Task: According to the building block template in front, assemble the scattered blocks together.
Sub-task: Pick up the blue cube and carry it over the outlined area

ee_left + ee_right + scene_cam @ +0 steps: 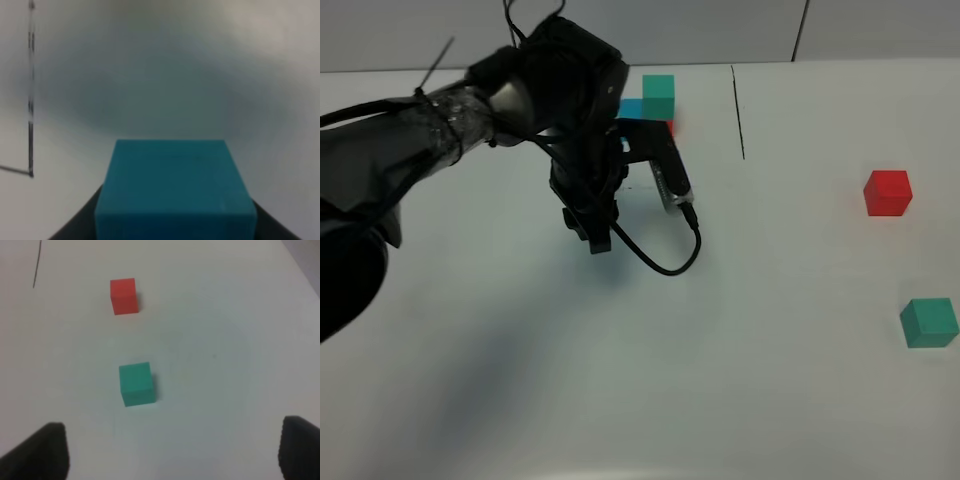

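— Where is the blue cube (175, 185) found?
— It is gripped between the fingers of the left hand (593, 234), over the tabletop (620, 400) and near the template (658, 98), which is partly hidden by the arm.
— And the right hand (172, 452)?
— Its fingers are held wide apart, and nothing is held between them. The red cube (888, 192) and the green cube (929, 322) are seen apart from each other at the right of the tabletop.

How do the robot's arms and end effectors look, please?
The left arm is black and rounded, with a glossy wrapped section bound by ties. A thin black cable loops beside the left end effector, also black. Of the right end effector only two dark rounded fingertips show.
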{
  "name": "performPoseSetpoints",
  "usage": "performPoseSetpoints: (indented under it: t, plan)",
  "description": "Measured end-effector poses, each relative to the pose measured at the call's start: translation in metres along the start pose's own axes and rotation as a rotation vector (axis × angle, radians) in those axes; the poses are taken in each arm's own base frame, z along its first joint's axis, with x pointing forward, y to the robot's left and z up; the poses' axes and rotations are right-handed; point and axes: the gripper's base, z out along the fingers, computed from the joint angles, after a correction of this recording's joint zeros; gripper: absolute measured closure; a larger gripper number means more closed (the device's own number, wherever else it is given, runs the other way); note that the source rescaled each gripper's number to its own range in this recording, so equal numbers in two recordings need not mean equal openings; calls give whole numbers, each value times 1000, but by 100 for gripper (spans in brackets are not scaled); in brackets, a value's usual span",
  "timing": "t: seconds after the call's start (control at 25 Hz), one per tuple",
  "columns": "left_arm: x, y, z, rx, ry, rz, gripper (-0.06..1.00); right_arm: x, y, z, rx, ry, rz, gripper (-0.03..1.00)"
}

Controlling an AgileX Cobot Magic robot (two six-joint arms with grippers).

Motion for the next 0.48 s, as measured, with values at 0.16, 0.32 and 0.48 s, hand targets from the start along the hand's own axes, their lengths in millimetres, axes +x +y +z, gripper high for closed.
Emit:
performPoseSetpoints:
  t: [0.16, 0.32, 0.48]
  plan:
    - [-26, -5, 14, 8, 9, 44, 93, 0, 0, 0, 0, 0, 0, 25]
    - [-45, -11, 21, 18, -19, 62, 93, 0, 0, 0, 0, 0, 0, 25]
    - [-51, -16, 29, 45, -25, 81, 93, 0, 0, 0, -1, 0, 1, 25]
